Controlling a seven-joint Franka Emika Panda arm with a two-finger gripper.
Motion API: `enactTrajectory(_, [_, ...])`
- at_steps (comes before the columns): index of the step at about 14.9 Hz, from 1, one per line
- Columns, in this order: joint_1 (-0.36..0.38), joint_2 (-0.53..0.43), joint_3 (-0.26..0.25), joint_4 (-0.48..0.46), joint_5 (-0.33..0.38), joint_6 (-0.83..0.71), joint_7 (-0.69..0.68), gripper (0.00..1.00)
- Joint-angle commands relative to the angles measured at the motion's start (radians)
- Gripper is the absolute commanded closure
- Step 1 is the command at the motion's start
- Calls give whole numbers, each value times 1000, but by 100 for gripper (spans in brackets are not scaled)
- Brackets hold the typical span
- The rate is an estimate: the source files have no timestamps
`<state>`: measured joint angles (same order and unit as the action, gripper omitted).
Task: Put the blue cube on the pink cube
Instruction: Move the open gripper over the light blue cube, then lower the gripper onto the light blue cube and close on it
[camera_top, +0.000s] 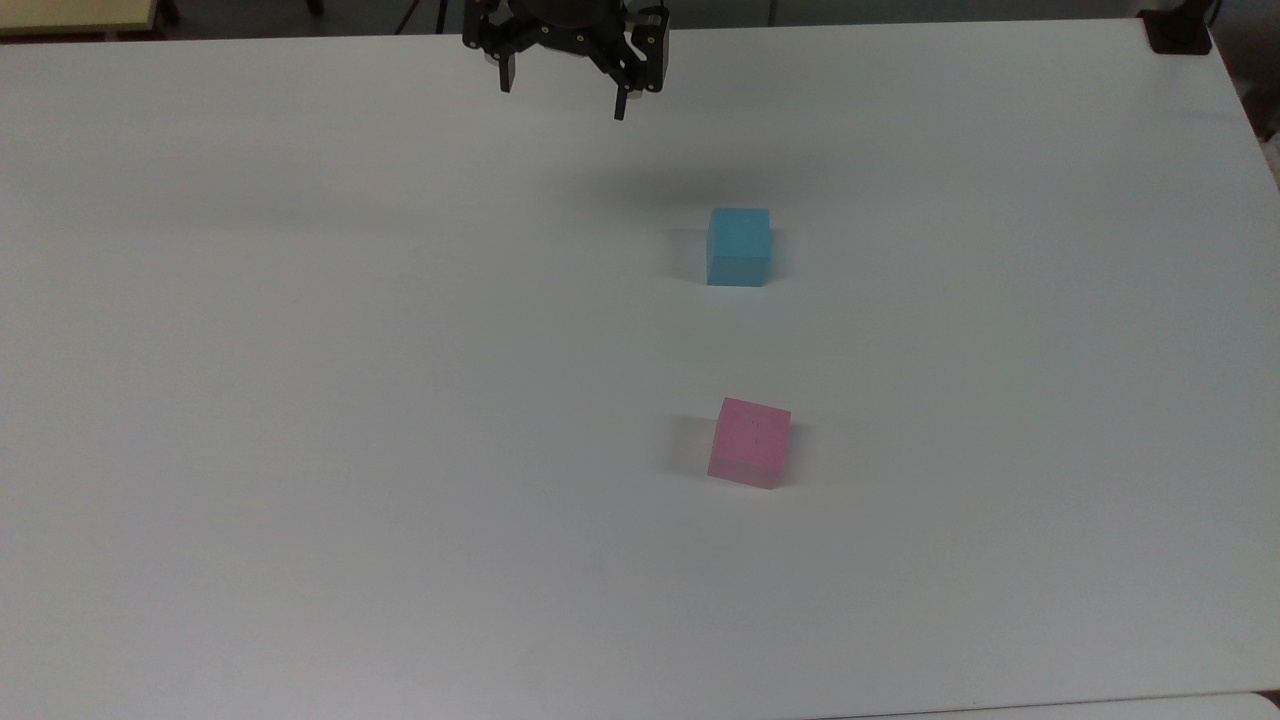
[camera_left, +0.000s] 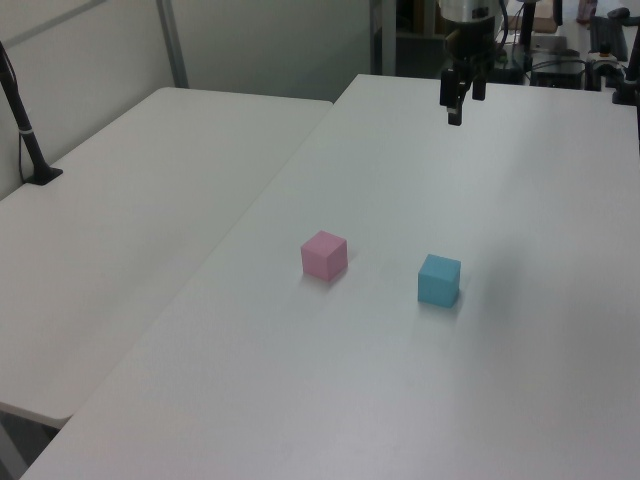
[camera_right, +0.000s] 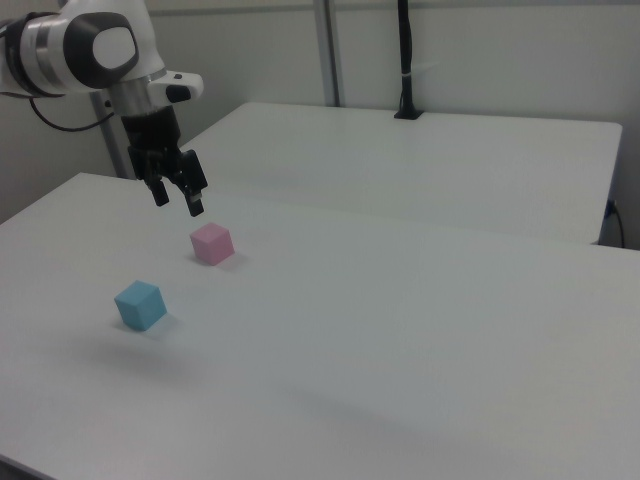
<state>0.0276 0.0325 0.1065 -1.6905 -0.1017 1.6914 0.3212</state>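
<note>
the white table (camera_top: 300, 400) is a plain matte surface. the blue cube (camera_top: 739, 246) rests flat on it, and the pink cube (camera_top: 750, 442) sits well apart from it, nearer the top view's bottom edge, turned slightly. the gripper (camera_top: 562, 95) hangs above the table's far edge in the top view, fingers spread, holding nothing. in the right view a second white table (camera_right: 450, 160) stands behind, with a black post (camera_right: 405, 60) on it against a pale wall.
</note>
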Motion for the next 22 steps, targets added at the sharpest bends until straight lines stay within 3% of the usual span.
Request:
enactTrajectory(1, [3,10,-10,11,-4,-27,-89,0])
enactTrajectory(8, [5,14,-7,8,7,-30,-106,0])
enactTrajectory(10, [20,41,-7,8,55,-22,-108,0])
enactTrajectory(13, [109,125,-5,8,106,40,-97,0])
enactTrajectory(18, [227,254,-5,-12,103,166,-58,0])
enactTrajectory(22, [272,293,-1,-136,62,255,-21,0])
